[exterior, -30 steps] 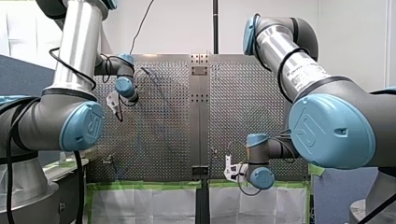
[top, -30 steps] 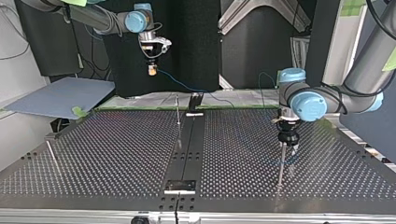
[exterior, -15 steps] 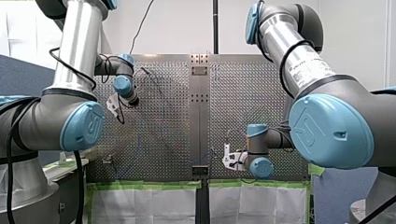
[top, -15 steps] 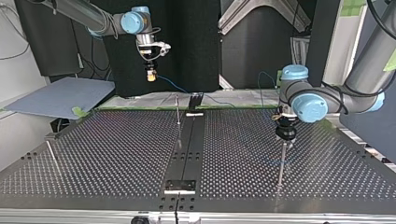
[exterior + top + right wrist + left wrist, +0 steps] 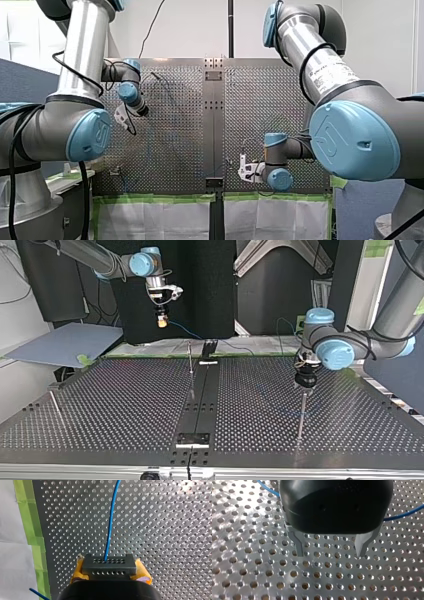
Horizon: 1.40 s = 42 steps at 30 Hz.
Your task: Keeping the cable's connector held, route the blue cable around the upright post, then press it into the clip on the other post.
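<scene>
My right pincer (image 5: 161, 320) is pinching the connector (image 5: 109, 565); my left pincer (image 5: 329, 551) is hovering spread, empty. Probably next: looping the blue cable (image 5: 110, 527) round the upright post (image 5: 301, 415).

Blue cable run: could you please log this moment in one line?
right gripper: shut on connector | left gripper: open, empty, above table | blue cable: trails from connector

White wall (image 5: 190, 30) fills front view's back; top view: dark panels (image 5: 210, 290); grey-blue board (image 5: 65, 344) at left
</scene>
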Motion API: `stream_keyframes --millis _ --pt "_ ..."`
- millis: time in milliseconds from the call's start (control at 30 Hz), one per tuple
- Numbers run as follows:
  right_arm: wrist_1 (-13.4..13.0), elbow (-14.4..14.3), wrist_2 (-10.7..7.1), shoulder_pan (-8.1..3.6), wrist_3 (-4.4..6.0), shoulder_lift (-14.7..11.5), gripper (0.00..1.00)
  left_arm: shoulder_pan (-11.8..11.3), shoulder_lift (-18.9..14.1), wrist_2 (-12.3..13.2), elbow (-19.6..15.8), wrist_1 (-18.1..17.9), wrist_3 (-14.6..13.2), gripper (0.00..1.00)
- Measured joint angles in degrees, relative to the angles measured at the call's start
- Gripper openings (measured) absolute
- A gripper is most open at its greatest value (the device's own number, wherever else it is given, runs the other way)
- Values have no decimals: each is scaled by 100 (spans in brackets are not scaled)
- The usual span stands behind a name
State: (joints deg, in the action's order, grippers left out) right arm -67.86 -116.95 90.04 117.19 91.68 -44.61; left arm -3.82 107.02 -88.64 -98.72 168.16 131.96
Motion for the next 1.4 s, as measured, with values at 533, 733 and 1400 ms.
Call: stream_keyframes --millis 533,733,1400 --pt "0 -1 -12 0 -32 5 0 -302 -2 576 -405 -649 801 99" --pt "0 0 -12 13 -34 8 0 -308 2 586 -477 -799 1078 99" --pt "17 0 -47 51 -45 14 0 -167 320 518 -865 -1594 1554 99"
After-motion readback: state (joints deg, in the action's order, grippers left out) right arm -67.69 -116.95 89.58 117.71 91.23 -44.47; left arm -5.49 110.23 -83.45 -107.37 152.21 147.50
